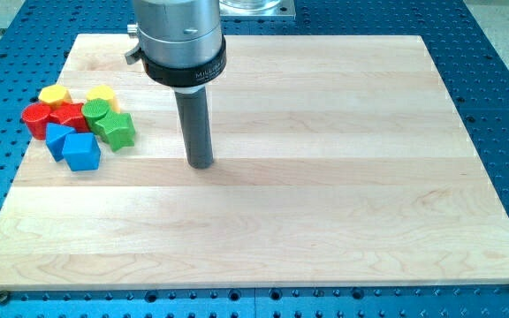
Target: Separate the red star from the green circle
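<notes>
Camera view: tool tip (pixel 201 164) right of green star (pixel 116 130), beside green circle (pixel 96 110), red star (pixel 67 116).

A pale wooden table (pixel 325 194) is lying across most of the view, resting on a blue perforated surface (pixel 502 88) that is showing around its edges. Near the table's left edge a cluster of blocks is sitting packed together. A yellow block (pixel 54 94) is sitting at the cluster's top left, and a second yellow block (pixel 101 94) is sitting just to its right. A red cylinder (pixel 34 118) is standing at the cluster's far left. A green star (pixel 115 130) is sitting at the cluster's right side. Two blue blocks are lying along the bottom, one (pixel 57 138) touching the other (pixel 81 152), which is sitting lower and further right.
</notes>
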You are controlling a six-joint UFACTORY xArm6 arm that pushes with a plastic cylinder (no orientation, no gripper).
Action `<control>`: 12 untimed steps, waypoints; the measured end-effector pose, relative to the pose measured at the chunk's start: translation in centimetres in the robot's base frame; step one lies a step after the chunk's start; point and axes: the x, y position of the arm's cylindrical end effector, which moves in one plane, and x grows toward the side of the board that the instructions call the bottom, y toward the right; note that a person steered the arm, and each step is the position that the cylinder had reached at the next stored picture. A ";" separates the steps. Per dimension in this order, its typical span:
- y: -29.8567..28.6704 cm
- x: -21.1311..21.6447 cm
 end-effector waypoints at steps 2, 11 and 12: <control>0.0 0.0; -23.6 1.0; -23.6 -1.1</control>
